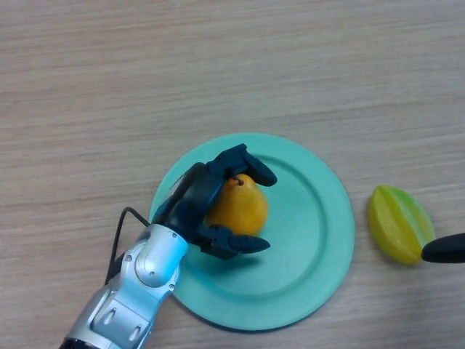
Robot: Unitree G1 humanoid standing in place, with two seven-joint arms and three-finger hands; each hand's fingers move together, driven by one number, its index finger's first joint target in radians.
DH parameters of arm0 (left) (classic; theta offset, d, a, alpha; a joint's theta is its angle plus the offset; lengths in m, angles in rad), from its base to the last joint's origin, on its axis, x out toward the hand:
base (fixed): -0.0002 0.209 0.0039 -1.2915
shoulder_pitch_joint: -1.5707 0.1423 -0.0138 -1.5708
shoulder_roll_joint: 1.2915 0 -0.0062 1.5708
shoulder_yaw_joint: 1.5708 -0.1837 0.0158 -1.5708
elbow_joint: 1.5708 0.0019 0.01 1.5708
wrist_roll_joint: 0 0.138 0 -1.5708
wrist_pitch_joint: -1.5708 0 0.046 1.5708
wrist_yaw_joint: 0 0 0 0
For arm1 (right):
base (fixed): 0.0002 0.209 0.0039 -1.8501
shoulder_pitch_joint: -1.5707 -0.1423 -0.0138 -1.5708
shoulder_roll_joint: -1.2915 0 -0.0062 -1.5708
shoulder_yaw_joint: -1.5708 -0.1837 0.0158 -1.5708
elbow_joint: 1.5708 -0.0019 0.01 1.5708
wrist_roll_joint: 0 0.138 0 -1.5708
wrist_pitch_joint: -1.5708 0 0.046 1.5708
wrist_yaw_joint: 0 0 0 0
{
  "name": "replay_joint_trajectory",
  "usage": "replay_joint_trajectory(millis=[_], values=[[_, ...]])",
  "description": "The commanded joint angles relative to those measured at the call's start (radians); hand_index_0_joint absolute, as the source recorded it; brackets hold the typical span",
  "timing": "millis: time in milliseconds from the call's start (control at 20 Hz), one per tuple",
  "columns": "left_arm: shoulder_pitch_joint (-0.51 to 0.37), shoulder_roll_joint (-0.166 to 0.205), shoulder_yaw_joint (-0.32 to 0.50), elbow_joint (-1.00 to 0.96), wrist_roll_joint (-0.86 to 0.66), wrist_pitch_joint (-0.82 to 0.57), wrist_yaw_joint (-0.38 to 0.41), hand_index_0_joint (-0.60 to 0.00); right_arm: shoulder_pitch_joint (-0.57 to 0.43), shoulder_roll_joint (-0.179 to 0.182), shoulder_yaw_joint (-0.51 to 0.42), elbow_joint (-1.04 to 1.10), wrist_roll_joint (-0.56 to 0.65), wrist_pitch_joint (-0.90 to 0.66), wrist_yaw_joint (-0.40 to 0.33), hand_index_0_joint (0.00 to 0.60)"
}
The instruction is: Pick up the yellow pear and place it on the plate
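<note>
While the left hand (195, 211) curls round the yellow pear (240, 206) over the green plate (320, 233) at frame centre, letting go unevenly could roll it off the rim toward the starfruit (398, 223).

Left arm, silver-cased, reaching in from the lower left, wrist angled up and to the right. Black left robot hand (190, 211) curled, fingers above and thumb below, clasping something. Black right robot hand (443, 249) barely showing at the right edge.
</note>
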Motion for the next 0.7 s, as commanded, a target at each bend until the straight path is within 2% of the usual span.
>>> replay_joint_trajectory(millis=[50, 100, 150, 200, 350, 500, 600, 700], values=[[-0.029, 0.006, 0.071, -0.056, 0.028, -0.114, 0.012, -0.251, -0.018, -0.034, -0.062, -0.057, 0.011, -0.093, -0.001, 0.0], [-0.019, 0.006, 0.084, -0.08, 0.008, -0.092, -0.015, -0.151, -0.02, -0.033, -0.06, -0.055, 0.005, -0.097, -0.004, 0.0], [0.013, 0.006, 0.131, -0.208, -0.146, 0.025, -0.1, -0.019, -0.021, -0.035, -0.05, -0.047, -0.019, -0.116, -0.008, 0.0], [0.022, 0.006, 0.154, -0.26, -0.202, 0.072, -0.123, 0.0, -0.023, -0.034, -0.045, -0.043, -0.029, -0.122, -0.011, 0.0], [0.05, 0.006, 0.243, -0.418, -0.315, 0.154, -0.211, 0.0, -0.031, -0.032, -0.003, -0.03, -0.079, -0.148, -0.026, 0.0], [0.074, 0.006, 0.314, -0.553, -0.385, 0.176, -0.241, 0.0, -0.033, -0.024, 0.018, -0.026, -0.105, -0.156, -0.038, 0.0], [0.077, 0.026, 0.376, -0.608, -0.416, 0.139, -0.236, 0.0, -0.036, -0.023, 0.021, -0.038, -0.108, -0.142, -0.041, 0.0], [0.099, 0.068, 0.445, -0.652, -0.486, 0.151, -0.237, 0.0, -0.04, -0.02, 0.025, -0.052, -0.094, -0.125, -0.049, 0.0]])
